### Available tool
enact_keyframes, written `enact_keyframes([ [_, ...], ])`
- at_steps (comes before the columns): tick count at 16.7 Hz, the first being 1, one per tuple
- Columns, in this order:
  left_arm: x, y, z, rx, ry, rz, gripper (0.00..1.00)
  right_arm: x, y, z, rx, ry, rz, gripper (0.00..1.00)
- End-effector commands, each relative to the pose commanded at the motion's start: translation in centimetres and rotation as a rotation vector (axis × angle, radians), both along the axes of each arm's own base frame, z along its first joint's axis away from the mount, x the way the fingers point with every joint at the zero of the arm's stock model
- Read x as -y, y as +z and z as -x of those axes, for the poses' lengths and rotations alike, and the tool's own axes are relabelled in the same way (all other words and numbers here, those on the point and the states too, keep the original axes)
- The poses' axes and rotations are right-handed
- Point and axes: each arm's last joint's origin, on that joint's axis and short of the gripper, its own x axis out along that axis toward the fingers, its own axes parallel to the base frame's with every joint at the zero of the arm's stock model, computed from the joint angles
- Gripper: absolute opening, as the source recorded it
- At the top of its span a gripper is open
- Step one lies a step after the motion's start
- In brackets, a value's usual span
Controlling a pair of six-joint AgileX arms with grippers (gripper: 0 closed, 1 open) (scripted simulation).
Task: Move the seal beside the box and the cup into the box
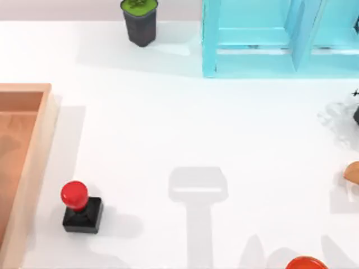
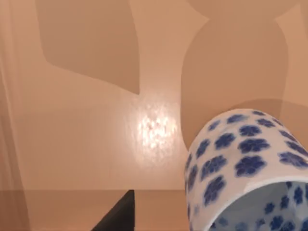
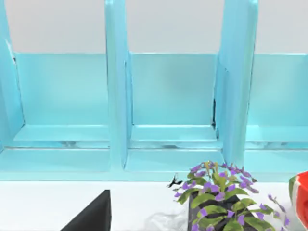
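A wide stretch of bare white table [image 1: 196,129] lay open across the middle. The seal [image 1: 80,206] stood just beside the box [image 1: 35,162] wall at the left. A dark grey pot [image 1: 139,21] and turquoise shelf unit [image 1: 269,36] lined the far edge.

A dark grey pot [image 1: 139,25] with a green top stands at the far edge of the white table [image 1: 185,129], left of the turquoise shelf unit [image 1: 252,39]; the shelf unit's open compartments face the table; a potted plant with purple flowers [image 3: 219,199] sits just before it; a red-orange bowl [image 1: 305,263] shows at the near edge, toward the right; an orange-brown thing [image 1: 353,172] at the right edge is cut off, perhaps bread.
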Motion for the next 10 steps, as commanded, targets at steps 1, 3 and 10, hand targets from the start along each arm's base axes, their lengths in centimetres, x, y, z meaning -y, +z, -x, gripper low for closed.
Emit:
enact_keyframes([
  [1,0.00,0.00,0.00,0.000,0.000,0.000,1.00,0.00,0.00,0.00,0.000,0.000,0.000,1.00],
  [3,0.00,0.00,0.00,0.000,0.000,0.000,1.00,0.00,0.00,0.00,0.000,0.000,0.000,1.00],
  [10,-0.13,0.75,-0.69,0.029,0.000,-0.030,1.00,0.00,0.00,0.00,0.000,0.000,0.000,1.00],
])
